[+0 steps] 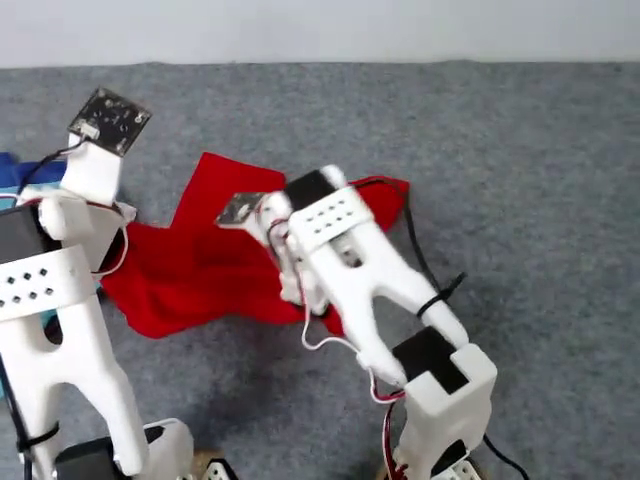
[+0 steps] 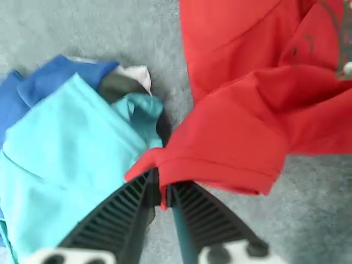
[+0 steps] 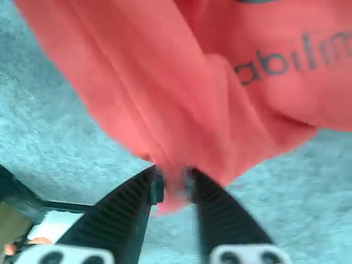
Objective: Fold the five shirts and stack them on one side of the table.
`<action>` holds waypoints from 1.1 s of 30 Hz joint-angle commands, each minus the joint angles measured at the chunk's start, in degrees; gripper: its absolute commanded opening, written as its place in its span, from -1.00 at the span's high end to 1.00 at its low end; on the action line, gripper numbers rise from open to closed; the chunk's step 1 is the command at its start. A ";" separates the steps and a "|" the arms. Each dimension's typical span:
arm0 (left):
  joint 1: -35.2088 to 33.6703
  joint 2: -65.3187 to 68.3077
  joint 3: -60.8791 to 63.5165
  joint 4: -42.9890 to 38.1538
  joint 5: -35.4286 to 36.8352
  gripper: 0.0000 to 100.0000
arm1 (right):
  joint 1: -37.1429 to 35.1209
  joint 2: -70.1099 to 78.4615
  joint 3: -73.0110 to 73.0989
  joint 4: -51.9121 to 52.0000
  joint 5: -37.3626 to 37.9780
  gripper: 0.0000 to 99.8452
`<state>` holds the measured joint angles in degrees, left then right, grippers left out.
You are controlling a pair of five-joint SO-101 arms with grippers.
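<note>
- Progress looks early: the red shirt (image 1: 200,275) lies crumpled and unfolded on the table (image 1: 520,150), and no neat stack is visible.
- Left gripper (image 2: 163,190) is clamped on its hem; right gripper (image 3: 173,187) pinches another fold of it.
- Count: 1 red, 1 turquoise, 1 blue, 1 dark olive and 1 white shirt, bunched together just beside the red.

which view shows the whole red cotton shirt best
The high view: the red cotton shirt lies crumpled. The left wrist view shows its sleeve hem in the left end effector; the right wrist view, a fold in the right end effector.
</note>
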<state>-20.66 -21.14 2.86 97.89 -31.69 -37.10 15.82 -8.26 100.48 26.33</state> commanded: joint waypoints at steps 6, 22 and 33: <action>-10.81 -1.76 9.01 -9.32 -7.65 0.97 | -0.75 -9.71 7.74 2.33 -3.16 0.54; -15.74 -1.76 23.43 -30.51 -7.38 0.97 | -15.25 -6.55 14.33 -5.05 -3.87 0.55; -15.74 -1.85 23.52 -30.77 -7.38 0.97 | -16.57 3.56 14.07 -12.44 -9.41 0.62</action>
<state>-36.04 -21.05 26.77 67.91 -38.81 -54.33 19.08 6.33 89.05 17.89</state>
